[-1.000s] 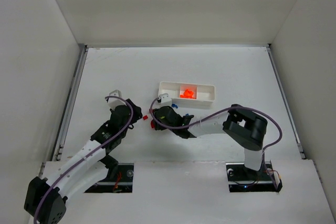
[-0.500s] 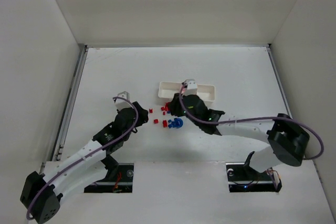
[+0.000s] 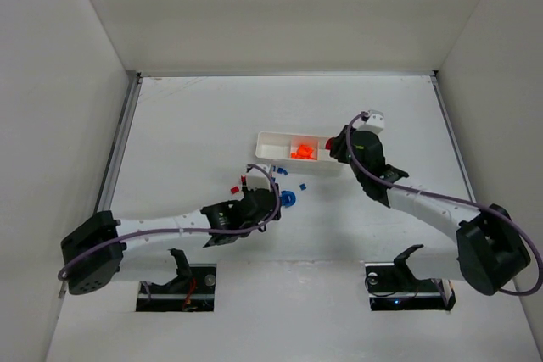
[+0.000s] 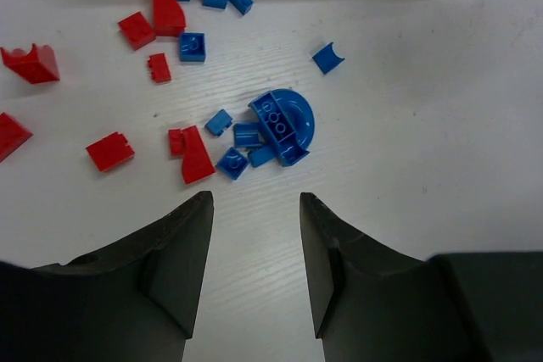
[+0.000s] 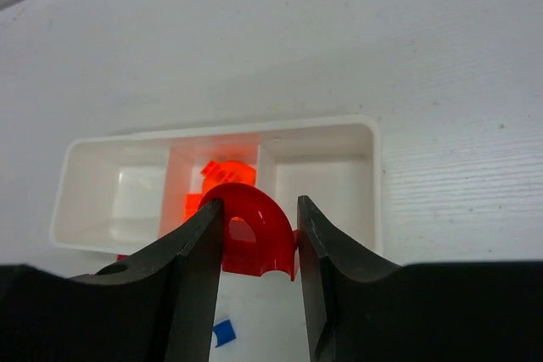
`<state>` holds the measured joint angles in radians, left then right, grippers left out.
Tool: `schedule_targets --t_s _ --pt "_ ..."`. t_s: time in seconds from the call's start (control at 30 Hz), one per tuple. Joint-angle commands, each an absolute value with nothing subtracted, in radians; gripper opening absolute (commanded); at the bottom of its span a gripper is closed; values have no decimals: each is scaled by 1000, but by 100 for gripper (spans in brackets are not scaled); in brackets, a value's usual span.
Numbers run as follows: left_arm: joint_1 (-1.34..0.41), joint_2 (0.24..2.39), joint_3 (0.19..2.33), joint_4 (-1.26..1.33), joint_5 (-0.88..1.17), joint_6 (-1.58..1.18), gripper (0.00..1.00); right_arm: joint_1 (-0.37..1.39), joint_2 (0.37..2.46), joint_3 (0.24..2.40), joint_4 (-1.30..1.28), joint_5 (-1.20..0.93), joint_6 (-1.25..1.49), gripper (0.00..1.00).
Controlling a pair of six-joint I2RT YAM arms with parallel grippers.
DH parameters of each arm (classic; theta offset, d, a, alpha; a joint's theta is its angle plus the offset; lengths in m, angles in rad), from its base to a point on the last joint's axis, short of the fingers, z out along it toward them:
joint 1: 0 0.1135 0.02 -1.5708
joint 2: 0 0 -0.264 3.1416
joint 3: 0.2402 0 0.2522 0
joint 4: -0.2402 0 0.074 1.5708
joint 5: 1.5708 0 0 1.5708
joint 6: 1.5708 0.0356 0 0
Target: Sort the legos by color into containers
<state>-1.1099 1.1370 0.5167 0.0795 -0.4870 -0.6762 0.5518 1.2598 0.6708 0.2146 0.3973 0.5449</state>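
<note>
Right gripper [image 5: 259, 209] is clamped on a red arch lego [image 5: 254, 235], hanging over the bare right compartment of the tray [image 5: 374, 175], beside the middle compartment (orange legos [image 5: 222, 174] in it). Risk: released from here, the arch can clip the divider or wall and tip in with the orange, or bounce out onto the counter [image 5: 441, 57]. Left gripper [image 4: 254, 205] is partly open and empty over the loose red and blue legos [image 4: 195, 154] beside the tray; a sloppy close there likely scatters them or pinches two colours at once.
</note>
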Motion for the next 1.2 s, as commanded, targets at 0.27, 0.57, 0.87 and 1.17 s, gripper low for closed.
schedule_targets --t_s 0.27,0.57,0.87,1.17 --pt "-1168 1385 690 135 -620 -607 44 510 1423 765 224 405 474 25" --pt "-1170 1483 732 137 -653 -615 44 519 1442 775 236 463 476 50" --pt "-1168 1558 752 186 -643 -611 44 548 1303 663 264 472 520 53" --pt "-1157 1612 775 198 -652 -595 39 645 1212 522 311 491 610 53"
